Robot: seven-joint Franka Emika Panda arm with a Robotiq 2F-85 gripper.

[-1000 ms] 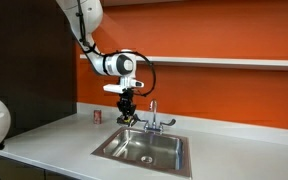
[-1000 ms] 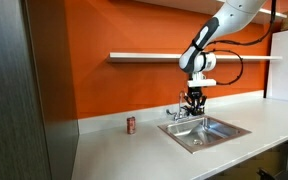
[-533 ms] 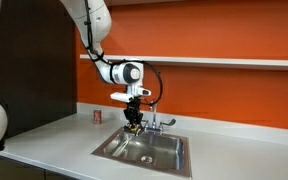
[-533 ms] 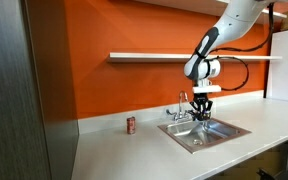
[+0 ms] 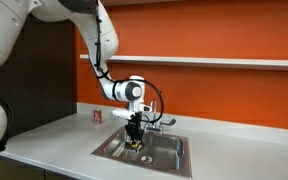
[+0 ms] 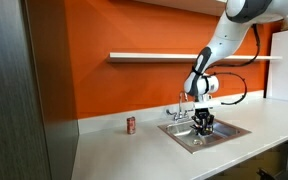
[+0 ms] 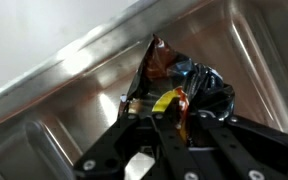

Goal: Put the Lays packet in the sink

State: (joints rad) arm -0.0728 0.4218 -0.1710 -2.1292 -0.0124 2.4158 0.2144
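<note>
Tool clenched on dark crinkly Lays packet with yellow-orange markings, held low at rectangular stainless-steel sink. Contact with basin floor: cannot tell, so whether any lowering is left is open too; release left.

Gripper is low at the sink with the Lays packet clamped in its fingers. The steel wall is close at 10 o'clock in the wrist view, so there is little side room there. In an exterior view the faucet stands near at 1 o'clock and the red can well apart at 10 o'clock, while the basin is open toward 3 o'clock and the air is free up to the shelf.
</note>
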